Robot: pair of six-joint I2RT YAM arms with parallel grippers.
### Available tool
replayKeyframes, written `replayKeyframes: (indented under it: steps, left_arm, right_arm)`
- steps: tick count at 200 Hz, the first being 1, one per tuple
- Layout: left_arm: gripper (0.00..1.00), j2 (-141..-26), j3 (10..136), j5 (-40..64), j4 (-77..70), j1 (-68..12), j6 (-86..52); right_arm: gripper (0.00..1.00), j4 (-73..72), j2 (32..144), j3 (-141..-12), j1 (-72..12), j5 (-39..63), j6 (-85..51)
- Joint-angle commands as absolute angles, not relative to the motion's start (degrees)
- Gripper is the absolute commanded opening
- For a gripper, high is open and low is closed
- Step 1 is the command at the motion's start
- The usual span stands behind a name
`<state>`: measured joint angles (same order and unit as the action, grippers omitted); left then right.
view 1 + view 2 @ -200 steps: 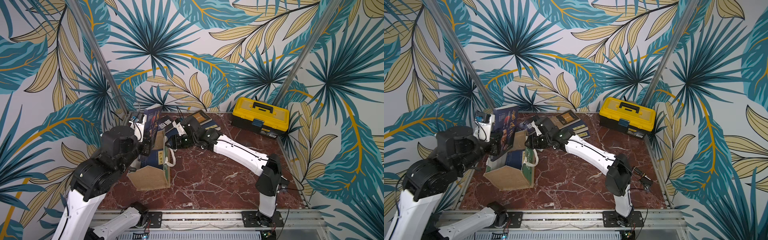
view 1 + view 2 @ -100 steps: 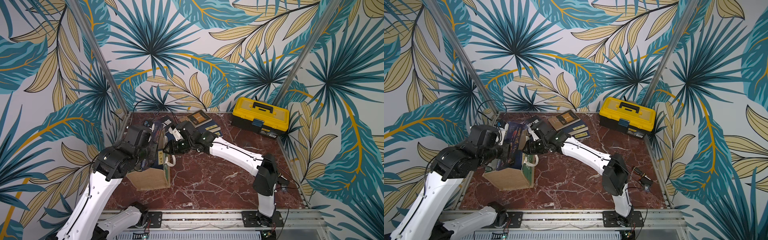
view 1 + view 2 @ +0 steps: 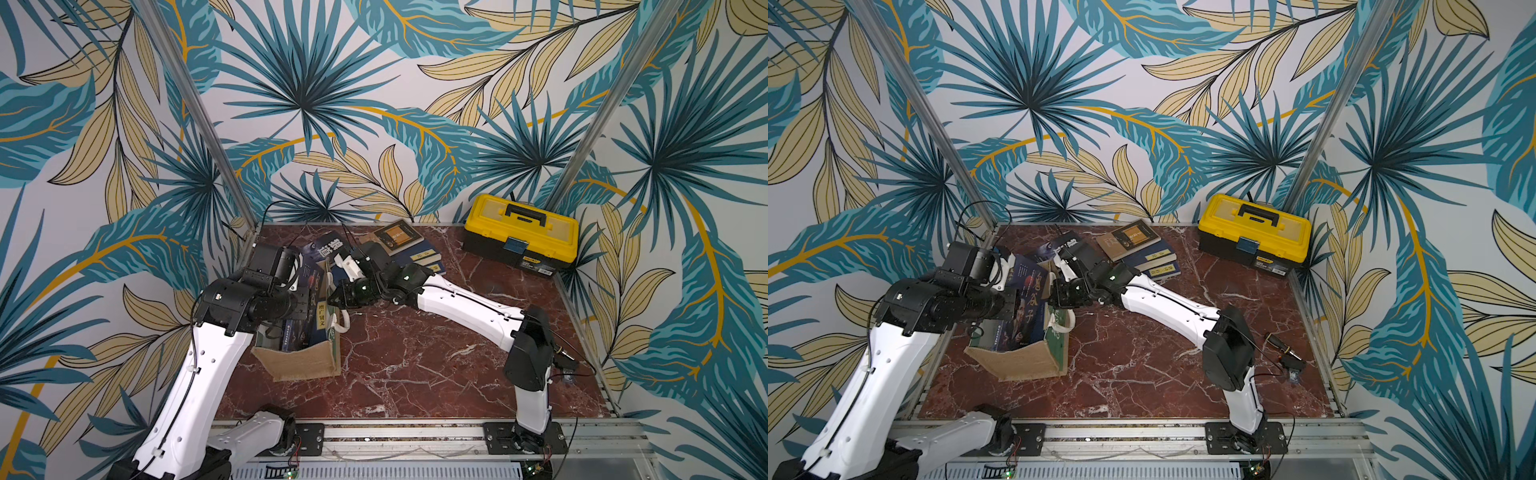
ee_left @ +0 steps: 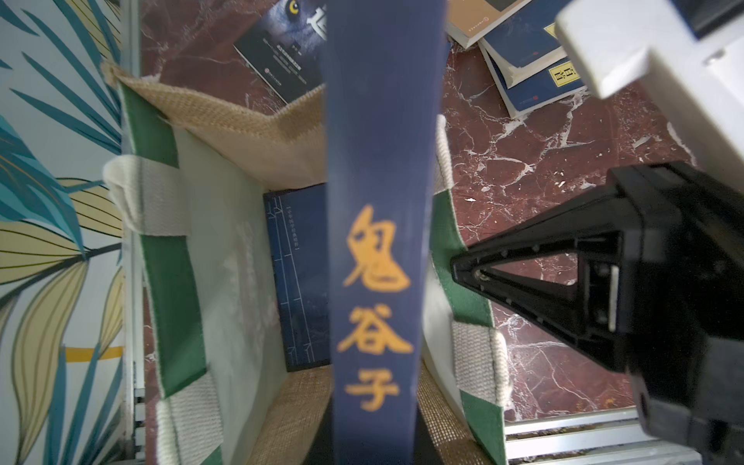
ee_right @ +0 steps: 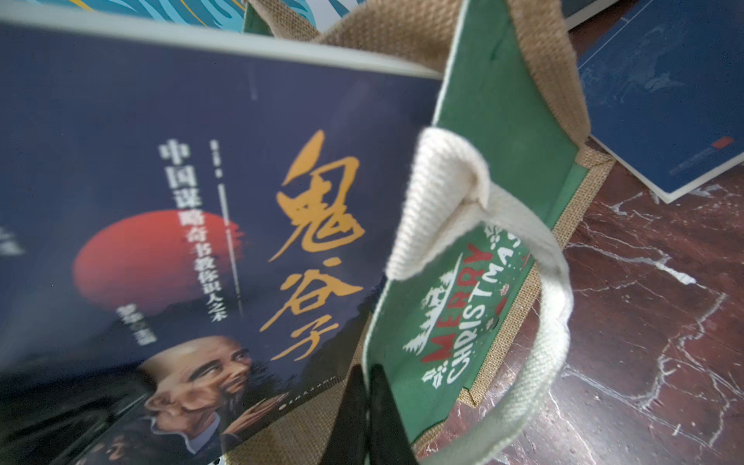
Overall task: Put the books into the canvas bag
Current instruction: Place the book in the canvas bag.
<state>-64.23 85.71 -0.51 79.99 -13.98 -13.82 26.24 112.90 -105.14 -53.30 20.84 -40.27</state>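
Note:
The canvas bag point(image 3: 305, 361) point(image 3: 1025, 365) stands open at the table's left, with tan jute ends and green sides. My left gripper point(image 3: 299, 303) point(image 4: 372, 455) is shut on a navy book point(image 4: 374, 201) point(image 3: 1030, 299) with orange characters, held upright and reaching down into the bag's mouth. Another dark blue book point(image 4: 300, 273) lies inside the bag. My right gripper point(image 5: 367, 386) point(image 3: 332, 297) is shut on the top edge of the bag's green printed side point(image 5: 475, 306). More books point(image 3: 409, 249) are stacked at the back of the table, and a dark one point(image 3: 328, 247) lies behind the bag.
A yellow-and-black toolbox point(image 3: 521, 235) sits in the back right corner. A small black connector with a cable point(image 3: 1287, 359) lies by the right edge. The bag's white handle point(image 5: 543, 322) loops close to my right fingers. The wall stands just left of the bag.
My left arm has come down, lowering the navy book from above the bag into its mouth. My right gripper has moved to the bag's rim and shut on it.

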Motion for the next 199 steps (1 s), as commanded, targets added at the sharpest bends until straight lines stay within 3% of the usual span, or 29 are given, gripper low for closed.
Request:
replayKeyframes:
  steps: [1, 35, 78, 162, 184, 199]
  left_arm:
    - [0.0, -65.24, 84.59, 10.02, 77.34, -9.25, -13.13]
    - [0.0, -67.73, 81.81, 28.41, 71.75, -0.53, -12.74]
    - [0.0, -72.98, 76.2, 40.93, 66.76, 4.99, -10.12]
    - [0.01, -78.15, 67.27, 28.51, 62.89, 7.97, -4.39]
    - [0.08, -78.72, 66.62, 24.54, 62.82, 7.94, -4.24]
    - [0.21, -77.78, 66.94, 22.27, 62.7, 8.0, -3.94]
  right_arm:
    - [0.03, 23.33, 111.84, -102.84, -53.46, 22.27, -39.94]
    - [0.02, 22.32, 111.8, -102.13, -53.45, 23.13, -40.2]
    - [0.01, 22.36, 111.43, -102.04, -53.36, 23.38, -39.33]
    - [0.01, 20.77, 111.34, -100.99, -52.91, 23.86, -40.17]
    - [0.01, 20.7, 110.76, -100.36, -52.97, 23.57, -40.08]
    - [0.01, 20.48, 110.41, -99.64, -52.91, 23.3, -40.04]
